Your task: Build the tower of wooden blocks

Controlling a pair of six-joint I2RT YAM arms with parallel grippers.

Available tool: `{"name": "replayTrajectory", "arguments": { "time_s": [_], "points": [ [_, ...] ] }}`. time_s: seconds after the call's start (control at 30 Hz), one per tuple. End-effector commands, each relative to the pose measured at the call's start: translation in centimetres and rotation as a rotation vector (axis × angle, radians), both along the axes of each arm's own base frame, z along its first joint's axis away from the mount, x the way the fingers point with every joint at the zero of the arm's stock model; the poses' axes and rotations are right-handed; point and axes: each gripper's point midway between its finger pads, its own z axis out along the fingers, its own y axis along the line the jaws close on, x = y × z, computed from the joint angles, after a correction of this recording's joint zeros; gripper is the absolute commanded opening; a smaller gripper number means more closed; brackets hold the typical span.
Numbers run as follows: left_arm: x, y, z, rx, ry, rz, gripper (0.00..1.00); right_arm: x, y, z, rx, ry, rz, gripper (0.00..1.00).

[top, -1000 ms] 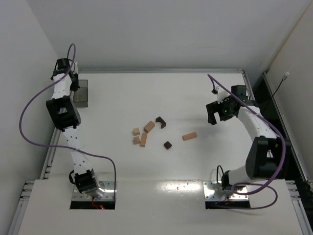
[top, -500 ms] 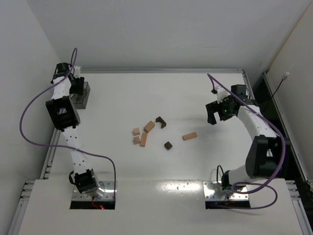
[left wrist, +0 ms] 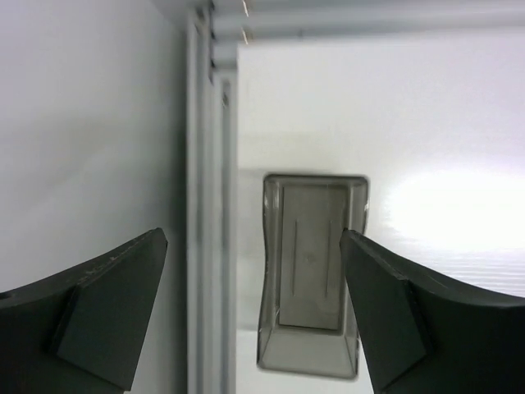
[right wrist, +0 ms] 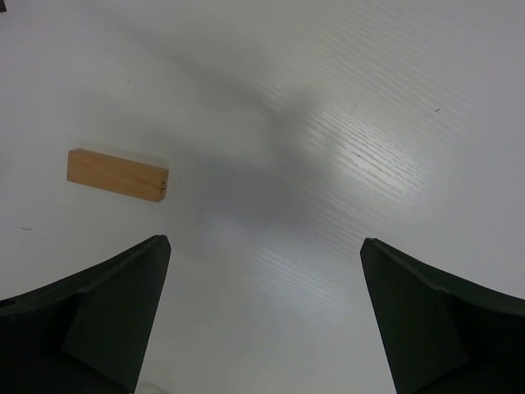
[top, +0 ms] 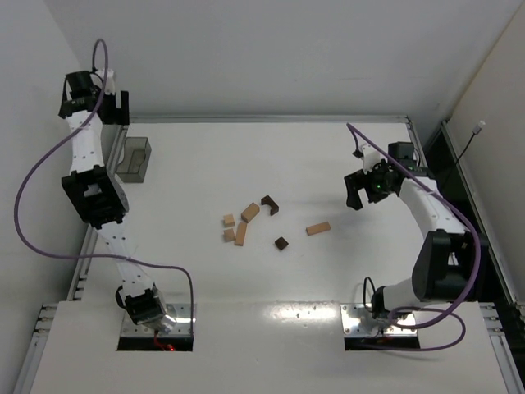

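Left end effector [left wrist: 253, 240] hangs released, jaws wide, above the grey bin [left wrist: 310, 271] at the counter's [top: 205, 164] far-left corner; right end effector [right wrist: 264, 242] gapes empty near a tan bar [right wrist: 117, 175]; wood blocks [top: 250, 212] lie scattered mid-counter, unstacked.

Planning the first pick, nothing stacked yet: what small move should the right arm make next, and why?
Probably ease the right gripper toward the lone tan bar: its fingers are open and empty, that bar lies nearest, and the left gripper is far over the grey bin.
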Motion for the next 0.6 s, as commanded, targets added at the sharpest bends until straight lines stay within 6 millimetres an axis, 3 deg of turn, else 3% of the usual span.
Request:
{"name": "replayTrajectory", "arguments": {
  "time_s": [0.0, 0.1, 0.13, 0.17, 0.27, 0.33, 0.37, 0.43, 0.47, 0.53, 0.57],
  "points": [
    [-2.0, -1.2, 14.8, 0.038, -0.275, -0.010, 0.85, 1.3, 0.7, 3.4, 0.015, -0.112, 0.044, 1.00],
    [-3.8, -4.2, 16.7, -0.033, -0.274, -0.066, 0.83, 1.2, 0.7, 3.8, 0.019, -0.121, 0.036, 1.00],
    [-4.9, -6.1, 18.2, -0.046, -0.285, -0.106, 0.83, 1.2, 0.6, 3.9, 0.014, -0.127, 0.023, 1.00],
    [-5.9, -7.9, 16.6, -0.086, -0.221, -0.135, 0.82, 1.2, 0.9, 3.9, 0.015, -0.127, 0.032, 0.98],
    [-8.9, -15.7, 14.9, -0.143, -0.142, -0.273, 0.82, 0.1, 2.4, 4.7, 0.037, -0.151, 0.110, 0.93],
    [-10.8, -18.8, 13.9, -0.175, -0.125, -0.323, 0.82, -1.1, 3.8, 5.4, 0.008, -0.195, 0.214, 0.92],
    [-12.6, -22.0, 12.7, -0.203, -0.106, -0.382, 0.84, -1.2, 4.2, 6.2, -0.011, -0.232, 0.256, 0.92],
    [-14.4, -24.9, 11.4, -0.246, -0.080, -0.413, 0.86, -3.0, 5.9, 6.2, -0.044, -0.254, 0.409, 0.92],
    [-15.5, -26.3, 9.1, -0.281, -0.031, -0.428, 0.89, -3.6, 6.5, 7.1, -0.053, -0.294, 0.469, 0.93],
    [-17.5, -29.6, 8.4, -0.340, -0.010, -0.483, 0.91, -5.7, 7.8, 6.1, -0.088, -0.298, 0.636, 0.93],
    [-18.5, -30.5, 6.5, -0.357, 0.035, -0.490, 0.92, -6.5, 8.3, 5.8, -0.100, -0.304, 0.702, 0.94]
  ]
}}
